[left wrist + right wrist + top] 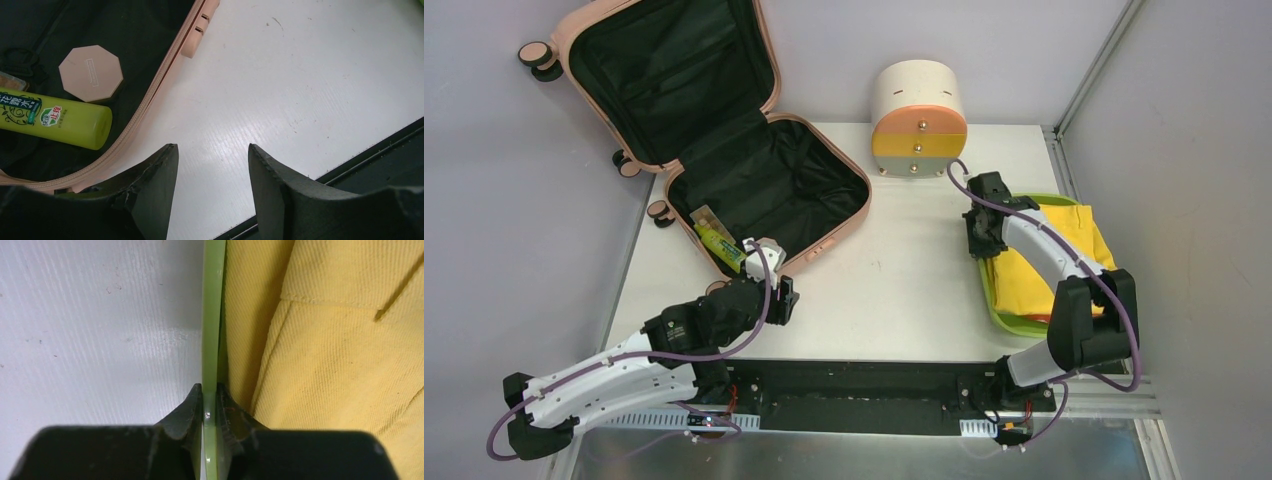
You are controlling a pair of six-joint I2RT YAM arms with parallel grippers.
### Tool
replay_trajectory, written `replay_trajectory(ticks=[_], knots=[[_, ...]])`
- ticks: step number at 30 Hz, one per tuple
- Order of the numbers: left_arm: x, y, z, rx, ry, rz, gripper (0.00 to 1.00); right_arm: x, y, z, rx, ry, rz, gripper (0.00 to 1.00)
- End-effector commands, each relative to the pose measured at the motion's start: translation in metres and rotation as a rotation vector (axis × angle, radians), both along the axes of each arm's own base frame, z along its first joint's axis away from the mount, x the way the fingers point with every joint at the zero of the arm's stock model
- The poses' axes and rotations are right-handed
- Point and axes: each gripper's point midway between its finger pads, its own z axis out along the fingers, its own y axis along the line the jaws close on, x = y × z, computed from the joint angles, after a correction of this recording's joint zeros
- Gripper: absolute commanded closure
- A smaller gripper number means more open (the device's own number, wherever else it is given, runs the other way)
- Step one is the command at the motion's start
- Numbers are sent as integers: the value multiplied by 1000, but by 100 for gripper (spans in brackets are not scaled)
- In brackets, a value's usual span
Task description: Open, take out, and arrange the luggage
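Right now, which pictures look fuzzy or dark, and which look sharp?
Top external: evenly lit and sharp, though the luggage lining is dark. Left wrist: the green bottle has a crisp label; the left gripper is in shadow. Right wrist: the yellow cloth weave is crisp, but the right gripper pinching the green tray is a dark shape.

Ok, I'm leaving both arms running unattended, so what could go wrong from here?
The right gripper pinches only the thin rim of the lime-green tray holding a yellow garment; pulled or lifted so, the tray may tilt or slip free.
The left gripper hangs open just outside the luggage wall; reaching for the green bottle or octagonal pink case inside, it might snag that wall and shove the luggage.
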Motion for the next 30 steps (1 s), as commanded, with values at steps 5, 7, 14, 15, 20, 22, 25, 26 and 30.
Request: replay_trajectory(ticks=[5, 7, 14, 15, 20, 22, 25, 26, 30], knots=[[3, -9, 29, -53, -21, -12, 45, -14, -13, 20, -37, 18, -78, 70], [2, -14, 34, -58, -16, -25, 44, -12, -2, 39, 39, -40, -87, 53], [13, -6, 55, -9, -34, 45, 39, 13, 44, 115, 329, -221, -107, 39], [17, -3, 57, 6, -33, 66, 38, 22, 49, 127, 366, -257, -142, 39], [32, 2, 52, 10, 93, 107, 38, 70, 100, 169, 687, -354, -197, 42], [39, 16, 52, -11, 130, 187, 38, 91, 108, 179, 743, -402, -234, 44], [46, 33, 57, -59, 131, 264, 37, 120, 114, 188, 782, -488, -284, 46], [46, 38, 60, -75, 123, 281, 36, 128, 116, 190, 794, -508, -287, 47], [44, 50, 63, -81, 88, 303, 33, 164, 124, 204, 806, -563, -270, 49]])
